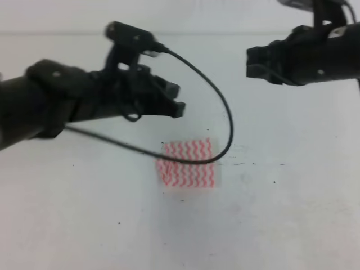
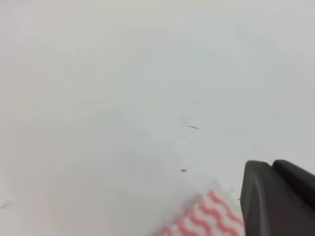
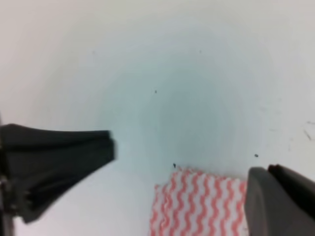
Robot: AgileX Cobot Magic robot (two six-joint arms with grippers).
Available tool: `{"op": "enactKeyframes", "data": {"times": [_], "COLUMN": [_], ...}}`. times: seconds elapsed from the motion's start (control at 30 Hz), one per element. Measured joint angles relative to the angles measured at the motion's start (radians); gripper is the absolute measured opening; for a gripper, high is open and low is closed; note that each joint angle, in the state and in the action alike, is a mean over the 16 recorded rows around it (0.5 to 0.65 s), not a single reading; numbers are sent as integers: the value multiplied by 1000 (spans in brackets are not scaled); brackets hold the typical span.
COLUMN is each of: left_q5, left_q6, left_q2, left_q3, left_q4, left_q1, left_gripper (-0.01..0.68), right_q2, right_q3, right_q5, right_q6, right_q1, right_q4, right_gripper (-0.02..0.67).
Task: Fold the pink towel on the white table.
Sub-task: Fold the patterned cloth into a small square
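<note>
The pink towel lies folded small on the white bench, touched by neither arm. The left claw and right claw hover closed, empty.

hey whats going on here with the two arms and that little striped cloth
Two black robot arms hang above a white table, and neither is touching anything. The pink towel lies flat near the middle as a small, roughly square piece, apparently already folded. The left gripper hovers up and to the left of it, a black cable looping over the cloth. The right gripper is raised far right, jaws together and empty in its wrist view.
</note>
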Motion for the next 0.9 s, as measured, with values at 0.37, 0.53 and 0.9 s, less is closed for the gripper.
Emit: {"op": "enactKeyframes", "data": {"times": [0.37, 0.53, 0.9], "left_q5": [-190, -239, -280], "left_q6": [58, 62, 57], "left_q2": [-464, -725, -1249], "left_q3": [338, 507, 832], "left_q4": [-96, -113, -138], "left_q1": [0, 0, 0], "left_gripper": [-5, -5, -5], "right_q2": [-381, -564, -935], "right_q3": [281, 423, 706], "right_q5": [-103, -148, -194], "right_q6": [-2, -11, -28], "right_q1": [0, 0, 0], "right_q4": [10, 17, 17], "right_gripper": [-18, -18, -18]}}
